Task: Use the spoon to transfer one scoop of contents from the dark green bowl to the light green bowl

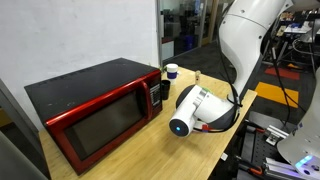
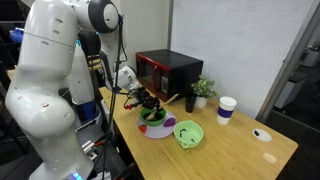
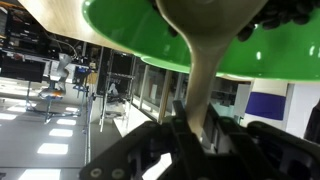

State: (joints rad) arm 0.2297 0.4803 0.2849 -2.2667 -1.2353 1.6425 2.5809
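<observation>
In the wrist view my gripper (image 3: pixel 198 120) is shut on the pale wooden handle of the spoon (image 3: pixel 205 75), which runs from the jaws to the green wall of the dark green bowl (image 3: pixel 130 25); the spoon's head is in view. In an exterior view the gripper (image 2: pixel 150 104) hangs right over the dark green bowl (image 2: pixel 143 129), whose dark contents (image 2: pixel 154 119) show inside. The small light green bowl (image 2: pixel 188 133) sits just beside it on the wooden table. In an exterior view the arm (image 1: pixel 200 108) hides both bowls.
A red and black microwave (image 2: pixel 168 72) stands behind the bowls, also seen as the microwave (image 1: pixel 100 110). A black cup (image 2: pixel 190 101), a small plant (image 2: pixel 205 90) and a white cup with a blue band (image 2: pixel 227 108) stand near it. The table edge (image 2: pixel 150 160) is close to the robot base.
</observation>
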